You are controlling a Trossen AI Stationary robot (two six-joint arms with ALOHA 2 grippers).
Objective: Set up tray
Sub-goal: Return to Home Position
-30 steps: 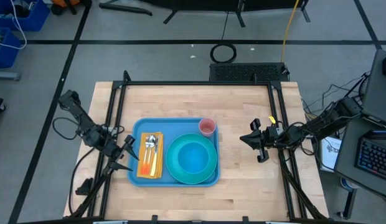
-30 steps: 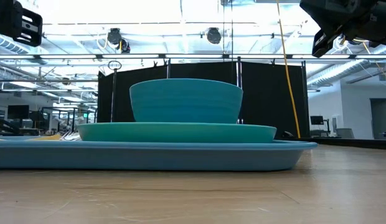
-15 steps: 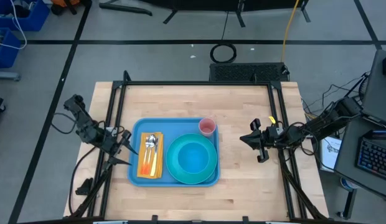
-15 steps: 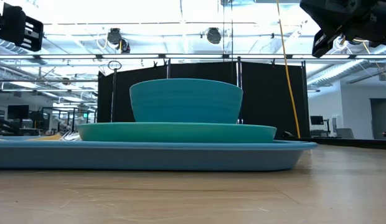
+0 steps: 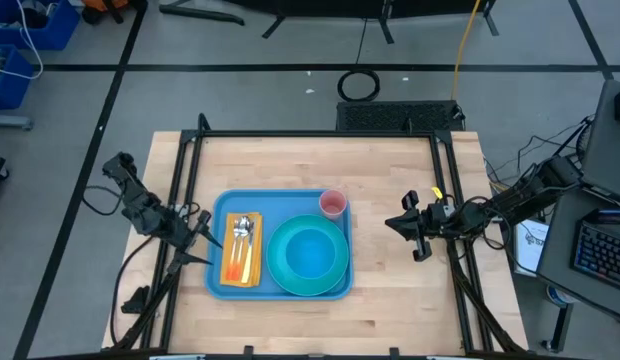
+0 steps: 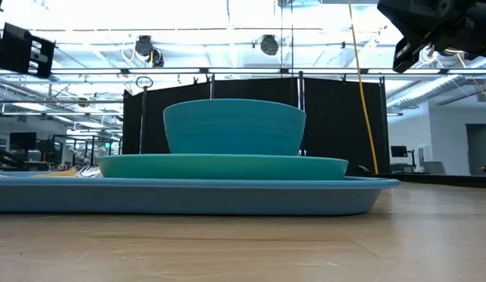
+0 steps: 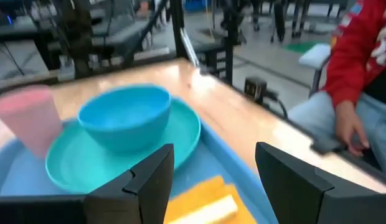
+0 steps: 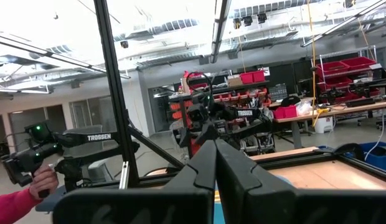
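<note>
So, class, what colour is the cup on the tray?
The cup is pink; the high view shows it best.

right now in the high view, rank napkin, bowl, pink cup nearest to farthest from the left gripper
1. napkin, on the tray's left end, beside the left gripper.
2. bowl, on the plate, mid-tray.
3. pink cup, tray's back right corner.

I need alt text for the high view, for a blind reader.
A blue tray on a wooden table holds a bowl on a plate, a pink cup and cutlery on a napkin. The left tool and right tool flank it.
</note>
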